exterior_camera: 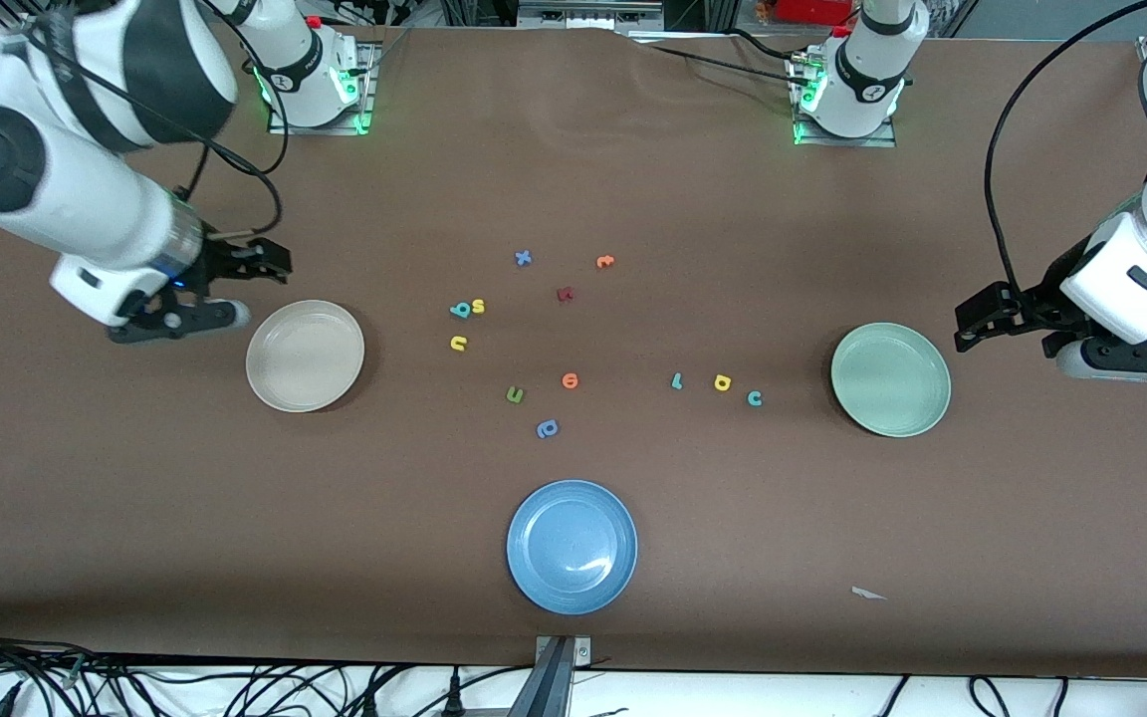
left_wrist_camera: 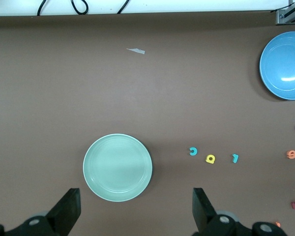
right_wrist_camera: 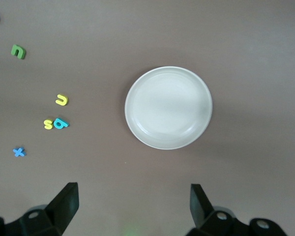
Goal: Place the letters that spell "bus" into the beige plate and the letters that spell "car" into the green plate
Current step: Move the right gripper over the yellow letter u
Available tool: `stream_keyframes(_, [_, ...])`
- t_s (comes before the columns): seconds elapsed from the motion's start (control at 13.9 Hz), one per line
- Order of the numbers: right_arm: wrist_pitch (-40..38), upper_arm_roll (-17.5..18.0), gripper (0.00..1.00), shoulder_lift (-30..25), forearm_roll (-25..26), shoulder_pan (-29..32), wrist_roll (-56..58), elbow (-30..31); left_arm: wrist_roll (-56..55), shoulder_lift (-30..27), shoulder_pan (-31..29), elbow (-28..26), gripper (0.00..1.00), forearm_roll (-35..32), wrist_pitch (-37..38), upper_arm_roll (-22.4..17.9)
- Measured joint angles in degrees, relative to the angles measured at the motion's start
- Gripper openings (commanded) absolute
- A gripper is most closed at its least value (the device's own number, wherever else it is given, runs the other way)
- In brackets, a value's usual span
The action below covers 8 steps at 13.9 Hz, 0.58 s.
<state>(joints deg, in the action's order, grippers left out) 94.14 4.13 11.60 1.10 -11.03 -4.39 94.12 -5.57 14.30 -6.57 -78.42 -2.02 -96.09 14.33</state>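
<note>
So front view: both plates empty, nothing sorted yet. Beige plate (exterior_camera: 305, 356) sits at the right arm's end of the bench, b (exterior_camera: 460, 311), s (exterior_camera: 478, 306), u (exterior_camera: 458, 344) close by; green plate (exterior_camera: 890, 378) at the left arm's end w/ r (exterior_camera: 677, 380), a (exterior_camera: 722, 382), c (exterior_camera: 755, 398) beside it. Probably so each arm sorts its own word.

Left wrist view: left hand (left_wrist_camera: 136, 204) spread wide, empty, over bench beside green plate.

Right wrist view: right hand (right_wrist_camera: 134, 202) likewise released, empty, beside beige plate.
</note>
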Motion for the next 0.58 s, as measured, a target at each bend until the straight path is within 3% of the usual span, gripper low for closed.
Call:
stream_keyframes(0.43, [9.6,0.2,0.99,6.9,-0.1,-6.9,-16.2,1.1,0.0,0.0,0.0,0.0,1.00,0.0,1.6,-0.1])
stream_keyframes(0.5, [12.5,0.3,0.97,8.6,-0.1,-8.5,-20.1,1.8,0.0,0.1,-0.1,-0.1,1.00,0.0,1.8,-0.2])
stream_keyframes(0.58, [15.5,0.3,0.88,10.1,-0.1,-10.0,-23.5,2.7,0.1,0.3,0.0,-0.3,1.00,0.0,2.0,-0.2])
